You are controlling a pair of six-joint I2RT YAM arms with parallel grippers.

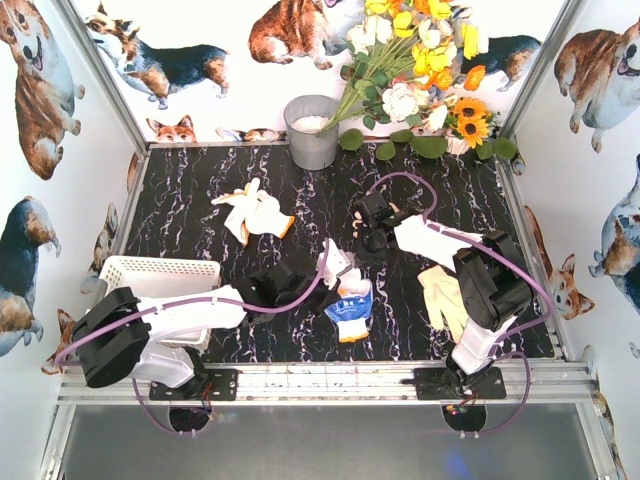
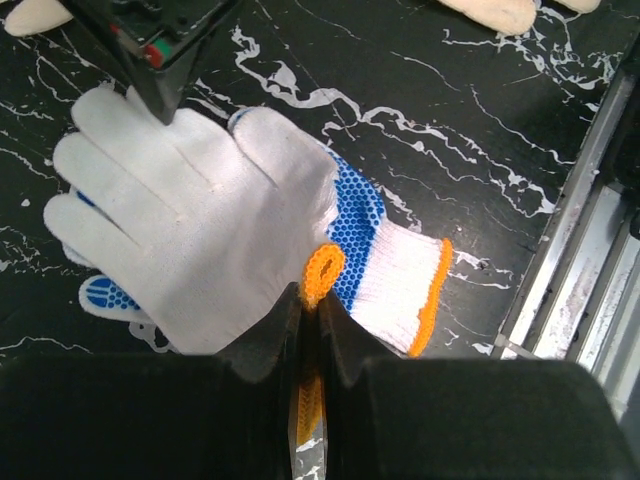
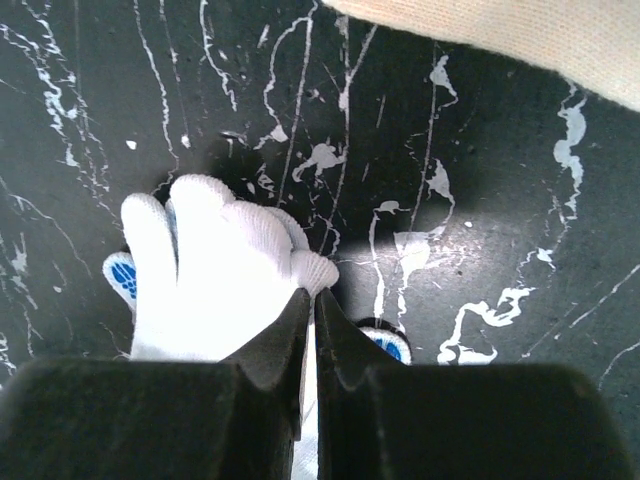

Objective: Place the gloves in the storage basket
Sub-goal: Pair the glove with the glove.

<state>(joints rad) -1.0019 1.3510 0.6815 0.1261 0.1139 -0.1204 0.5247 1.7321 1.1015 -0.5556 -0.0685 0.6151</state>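
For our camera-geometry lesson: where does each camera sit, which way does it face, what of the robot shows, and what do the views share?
Top external: above and behind the bases, facing down onto the table; both arms show.
Left wrist: on the left arm, facing down at the blue-dotted glove; its left end effector shows, shut on the orange cuff loop.
Right wrist: on the right arm, facing down; its right end effector shows, shut on that glove's fingers.
Shared: all three show that glove.
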